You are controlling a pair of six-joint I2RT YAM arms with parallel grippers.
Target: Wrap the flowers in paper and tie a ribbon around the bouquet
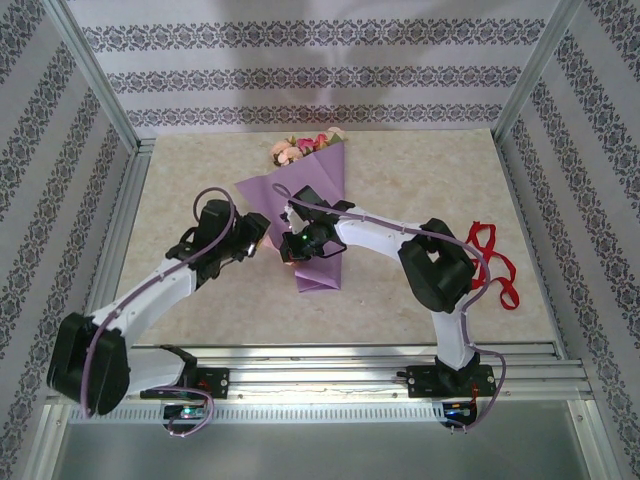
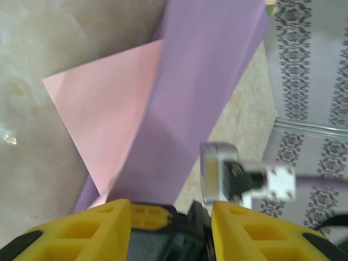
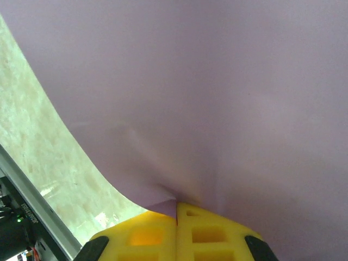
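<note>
Right wrist: right gripper pinches paper; left gripper parted, empty. Paper flimsy, so you grip folded edge.

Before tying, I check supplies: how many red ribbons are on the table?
1. The ribbon lies looped on the table beside the right arm, apart from the bouquet; the arm may hide part.

A beige marbled table spreads beneath and around the left gripper. Striped, patterned wallpaper rises well beyond it. Metal posts stand to either side, and a metal rail lies behind it.
</note>
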